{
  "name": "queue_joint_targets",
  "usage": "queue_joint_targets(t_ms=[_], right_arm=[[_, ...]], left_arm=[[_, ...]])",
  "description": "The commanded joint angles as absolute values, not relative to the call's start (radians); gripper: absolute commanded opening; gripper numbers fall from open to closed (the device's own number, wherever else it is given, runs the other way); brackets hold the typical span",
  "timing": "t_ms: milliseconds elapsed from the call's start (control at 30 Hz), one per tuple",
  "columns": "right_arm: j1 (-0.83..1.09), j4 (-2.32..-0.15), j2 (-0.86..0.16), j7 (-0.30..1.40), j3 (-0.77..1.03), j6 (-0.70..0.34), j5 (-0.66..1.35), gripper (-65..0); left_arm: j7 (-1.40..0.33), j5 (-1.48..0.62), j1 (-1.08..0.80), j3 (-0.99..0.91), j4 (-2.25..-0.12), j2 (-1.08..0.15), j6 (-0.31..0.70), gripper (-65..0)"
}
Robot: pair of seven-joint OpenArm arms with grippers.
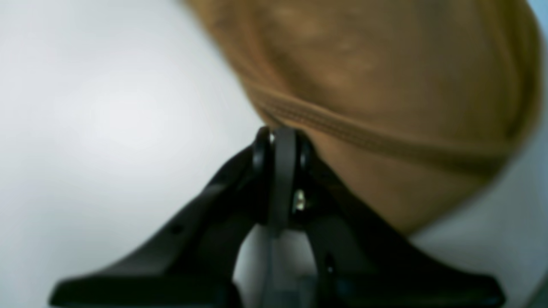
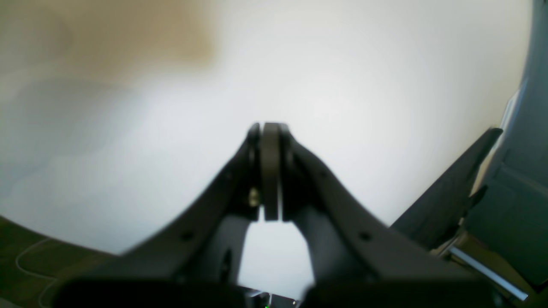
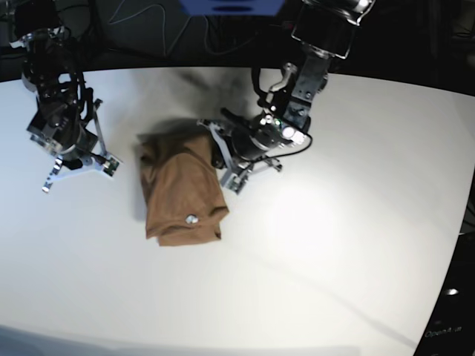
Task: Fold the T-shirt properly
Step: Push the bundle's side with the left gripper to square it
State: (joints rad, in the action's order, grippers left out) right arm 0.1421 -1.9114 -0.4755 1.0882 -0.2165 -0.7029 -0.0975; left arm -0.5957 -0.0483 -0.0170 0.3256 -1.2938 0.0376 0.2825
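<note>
The tan-brown T-shirt (image 3: 182, 189) lies folded into a compact upright rectangle on the white table (image 3: 334, 245), left of the middle. My left gripper (image 3: 220, 158) sits low at the shirt's upper right edge. In the left wrist view its jaws (image 1: 280, 139) are shut, tips right against the stitched hem of the T-shirt (image 1: 385, 85), with no cloth visible between them. My right gripper (image 3: 78, 165) hovers over bare table left of the shirt, apart from it. Its jaws (image 2: 269, 132) are shut and empty in the right wrist view, where the T-shirt (image 2: 107, 34) is a tan blur at upper left.
A small round silvery spot (image 3: 191, 219) shows on the shirt's lower part. Cables and dark equipment (image 3: 185, 22) line the table's far edge. A dark arm mount (image 2: 513, 179) stands at the right of the right wrist view. The table edge (image 3: 460, 245) curves down the right side.
</note>
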Motion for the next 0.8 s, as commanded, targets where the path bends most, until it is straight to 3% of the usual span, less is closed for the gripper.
queue_joint_targets(t_ms=[0,300,600,767], right_arm=[[0.131,-1.929,-0.489,1.087,-0.209,-0.698,-0.105,-65.0],[0.136,-1.929,-0.487,1.087,-0.208,-0.698,-0.105,-65.0],[0.142,-1.929,-0.487,1.087,-0.206,-0.698,-0.105,-65.0],[0.143,-1.929,-0.469,1.089,-0.208,-0.698,-0.105,-65.0]], left_arm=[[-0.811,0.024,-0.065,0.337,-1.26,0.022,0.26,-62.8],[-0.811,0.016,-0.071,0.321,-1.262,-0.022,0.26,-62.8],[-0.789,0.015,-0.087,0.188,-1.264,-0.093,0.266,-62.8],[-0.796,0.015,-0.019,0.162,-1.253,-0.09,0.266,-62.8]])
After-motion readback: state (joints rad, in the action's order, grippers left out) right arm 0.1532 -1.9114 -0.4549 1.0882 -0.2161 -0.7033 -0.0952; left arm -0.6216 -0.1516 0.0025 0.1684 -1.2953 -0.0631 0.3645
